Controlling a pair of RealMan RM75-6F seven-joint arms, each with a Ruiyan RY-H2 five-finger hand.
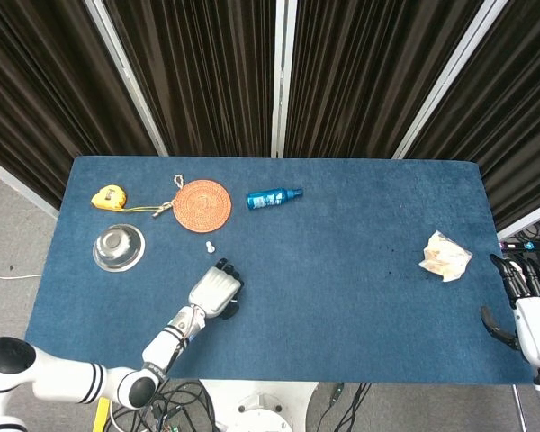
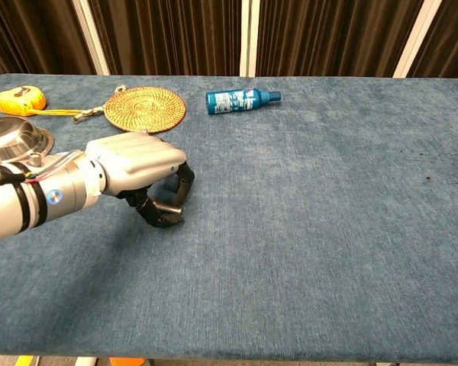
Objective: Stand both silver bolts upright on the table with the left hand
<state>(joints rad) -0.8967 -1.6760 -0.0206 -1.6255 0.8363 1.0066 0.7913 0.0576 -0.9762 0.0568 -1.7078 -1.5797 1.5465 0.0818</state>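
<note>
From the head view, we see one silver bolt [image 1: 211, 245] standing upright far of our left hand [image 1: 215, 292]. In the chest view, that hand [image 2: 141, 164] pinches the second bolt [image 2: 166, 206], lying flat; it remains to stand.

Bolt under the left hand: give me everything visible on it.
The bolt is a short, dull silver metal piece lying on its side on the blue table, not upright. Only part of its shaft shows in the chest view; one end is hidden. The left hand arches over it, dark fingertips curled around it and apparently touching. The head view hides it entirely under the hand.
</note>
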